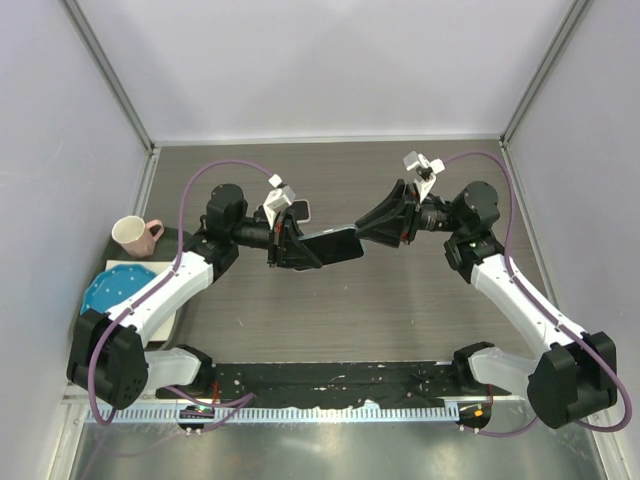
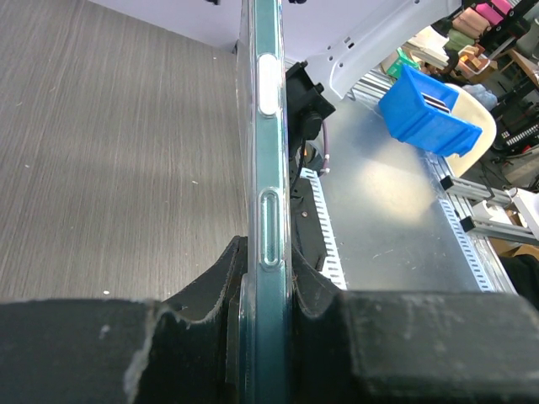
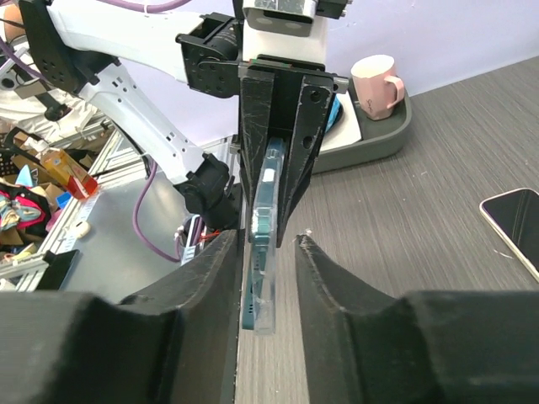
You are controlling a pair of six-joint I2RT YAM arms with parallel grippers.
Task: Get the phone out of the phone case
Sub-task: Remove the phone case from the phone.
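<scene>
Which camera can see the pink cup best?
The right wrist view: the pink cup shows from the side, handle and all. The top external view shows it small, from above, at the table's left edge. The left wrist view misses it.

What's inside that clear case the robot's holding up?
A dark teal phone sits inside the clear case. Its edge and dark face show; the left tool covers its lower end.

A pale pink ceramic mug is standing upright on a grey plastic tray at the left edge of the dark wood-grain table, beside a speckled blue plate. A blue plastic bin is being shown beyond the table.
</scene>
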